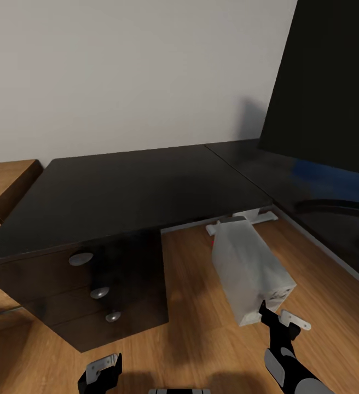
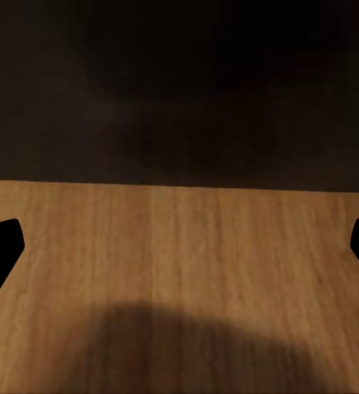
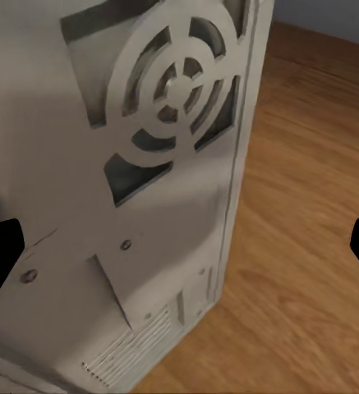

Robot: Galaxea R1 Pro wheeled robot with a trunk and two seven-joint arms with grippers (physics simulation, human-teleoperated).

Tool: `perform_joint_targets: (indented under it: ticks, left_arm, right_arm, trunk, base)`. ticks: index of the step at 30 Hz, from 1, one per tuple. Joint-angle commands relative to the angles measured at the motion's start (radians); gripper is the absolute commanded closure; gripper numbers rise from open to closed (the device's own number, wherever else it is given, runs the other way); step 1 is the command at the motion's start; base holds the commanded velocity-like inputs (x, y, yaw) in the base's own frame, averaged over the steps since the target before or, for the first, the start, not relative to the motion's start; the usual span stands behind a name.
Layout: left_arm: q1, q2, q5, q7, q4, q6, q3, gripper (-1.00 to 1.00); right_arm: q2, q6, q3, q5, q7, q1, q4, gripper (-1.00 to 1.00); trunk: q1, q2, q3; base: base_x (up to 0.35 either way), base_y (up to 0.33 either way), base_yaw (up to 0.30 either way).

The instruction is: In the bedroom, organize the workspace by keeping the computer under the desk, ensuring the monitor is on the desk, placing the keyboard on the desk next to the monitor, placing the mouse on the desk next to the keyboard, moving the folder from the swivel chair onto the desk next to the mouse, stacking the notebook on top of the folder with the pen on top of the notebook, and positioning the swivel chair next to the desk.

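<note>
The light grey computer (image 1: pixel 250 271) lies tilted on the wooden floor in the inner corner of the black desk (image 1: pixel 135 186), mostly out from under the top. Its rear panel with the round fan grille (image 3: pixel 167 98) is close in the right wrist view. My right gripper (image 1: pixel 282 319) is open just off the computer's near end, its fingertips (image 3: pixel 0 254) wide apart and holding nothing. My left gripper (image 1: pixel 105 368) hangs low before the drawers and is open (image 2: pixel 179 246) over bare floor. The black monitor (image 1: pixel 327 82) stands on the desk's right wing on its curved stand (image 1: pixel 338 207).
Black drawers with round silver knobs (image 1: pixel 81 258) fill the desk's left end. The white pedestal foot (image 1: pixel 245 218) sits on the floor behind the computer. Low wooden shelving (image 1: pixel 7 183) stands at far left. A blue patch (image 1: pixel 335 179) shows on the glossy top under the monitor.
</note>
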State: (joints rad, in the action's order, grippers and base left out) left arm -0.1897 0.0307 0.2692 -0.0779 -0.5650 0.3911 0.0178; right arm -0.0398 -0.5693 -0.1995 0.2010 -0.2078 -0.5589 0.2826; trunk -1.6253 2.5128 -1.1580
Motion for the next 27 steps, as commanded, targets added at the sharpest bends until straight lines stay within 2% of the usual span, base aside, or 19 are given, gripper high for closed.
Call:
perform_joint_targets:
  ticks: [1,13,27]
  left_arm:
    - [0.0,0.0,0.001,-0.005,0.001,0.003,0.002,-1.0]
    - [0.0,0.0,0.001,-0.004,0.001,0.003,0.002,-1.0]
    - [0.0,0.0,0.002,-0.005,0.001,0.003,0.002,-1.0]
  right_arm:
    - [0.0,-0.001,0.011,-0.002,0.003,-0.001,0.0,-1.0]
    - [0.0,-0.001,0.011,-0.002,0.003,-0.001,0.0,-1.0]
    - [0.0,-0.001,0.011,-0.002,0.004,-0.001,0.0,-1.0]
  trunk:
    - [0.0,0.0,-0.001]
    - [0.0,0.0,-0.001]
    - [0.0,0.0,-0.001]
  base:
    - [0.032,0.0,0.0]
    - [0.009,0.0,0.0]
    - [0.085,0.012,0.0]
